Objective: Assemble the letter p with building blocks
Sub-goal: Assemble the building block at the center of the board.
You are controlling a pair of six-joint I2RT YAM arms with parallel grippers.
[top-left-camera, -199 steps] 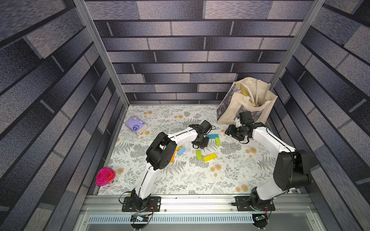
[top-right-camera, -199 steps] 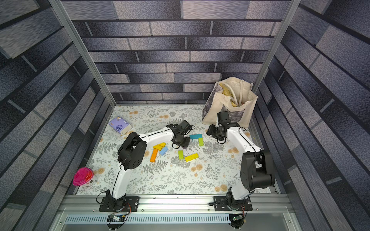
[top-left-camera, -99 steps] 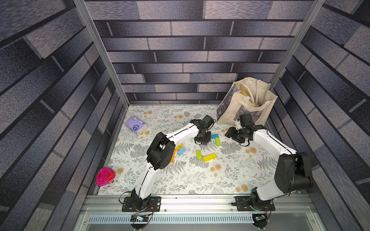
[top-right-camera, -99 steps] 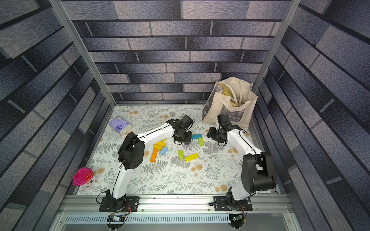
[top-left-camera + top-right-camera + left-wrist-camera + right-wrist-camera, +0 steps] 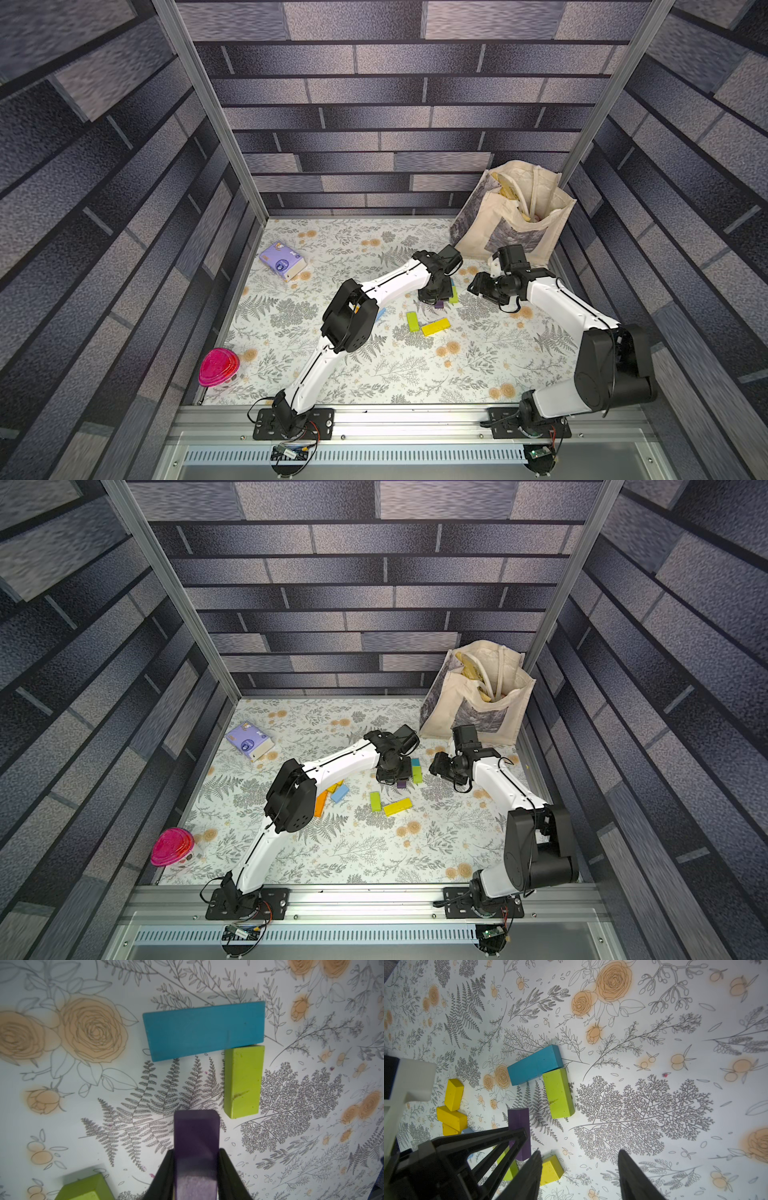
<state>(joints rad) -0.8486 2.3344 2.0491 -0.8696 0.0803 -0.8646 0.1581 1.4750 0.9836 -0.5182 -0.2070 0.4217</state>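
Purple block (image 5: 196,1136), clamped between the left fingers (image 5: 164,1172), has been carried across the bench (image 5: 374,374) over the last second to the started letter. In a top view it now sits at about 7 o'clock of the lime block (image 5: 417,776), which butts against one end of the teal block (image 5: 415,762). Placement looks like the next step, as the bowl's lower bar or the start of the stem, while the right fingers (image 5: 633,1178) stand spread and empty at 3 o'clock of the group, barely shifted.
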